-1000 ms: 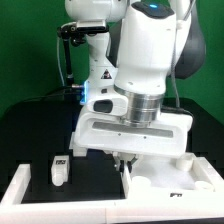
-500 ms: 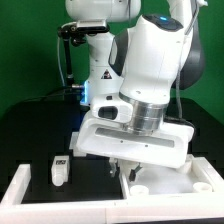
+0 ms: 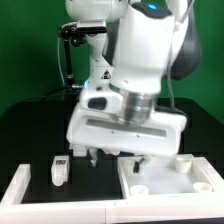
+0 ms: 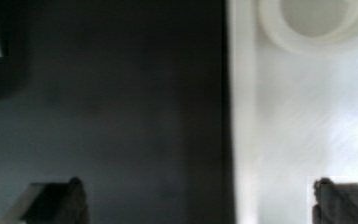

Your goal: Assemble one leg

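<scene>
My claw (image 3: 115, 158) has barely shifted and is still over the white panel's edge. Jaws spread wide, empty. Pickup pending.

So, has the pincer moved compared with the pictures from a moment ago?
Barely. The pincer has shifted only slightly toward the exterior view's left and now stands just a little nearer to the small white block, which has not moved.
</scene>
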Controlling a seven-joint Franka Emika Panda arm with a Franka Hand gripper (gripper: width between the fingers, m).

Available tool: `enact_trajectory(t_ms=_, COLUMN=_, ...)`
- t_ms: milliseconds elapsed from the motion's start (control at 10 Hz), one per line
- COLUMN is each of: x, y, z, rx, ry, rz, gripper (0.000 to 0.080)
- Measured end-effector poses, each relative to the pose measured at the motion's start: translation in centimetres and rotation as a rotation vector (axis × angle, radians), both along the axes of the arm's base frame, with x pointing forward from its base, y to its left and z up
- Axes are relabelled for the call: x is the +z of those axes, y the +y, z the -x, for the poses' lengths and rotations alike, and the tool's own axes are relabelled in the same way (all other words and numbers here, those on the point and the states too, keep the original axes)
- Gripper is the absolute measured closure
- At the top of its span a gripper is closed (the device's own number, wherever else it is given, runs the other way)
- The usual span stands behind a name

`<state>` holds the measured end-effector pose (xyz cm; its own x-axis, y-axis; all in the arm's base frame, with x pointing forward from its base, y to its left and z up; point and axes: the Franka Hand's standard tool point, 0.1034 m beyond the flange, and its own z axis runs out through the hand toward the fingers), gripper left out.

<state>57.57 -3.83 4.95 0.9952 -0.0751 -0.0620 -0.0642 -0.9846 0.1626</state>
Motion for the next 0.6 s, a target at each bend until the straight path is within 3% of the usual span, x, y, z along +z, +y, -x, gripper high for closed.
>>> enact_trajectory(t_ms=200, x=2.1, y=-0.8, z=1.5, rx=-0.04, ry=0.003, rz=-0.052, gripper=0.0151)
enact_trajectory(t_ms=300, x=2.9, y=-0.3, z=2.2, rx=-0.04, ry=-0.003, rz=-0.063, gripper=0.0151)
enact_trajectory(t_ms=600, x=2.7, y=0.0, z=2.5, rx=-0.038, ry=-0.008, rz=-0.051, gripper=0.015)
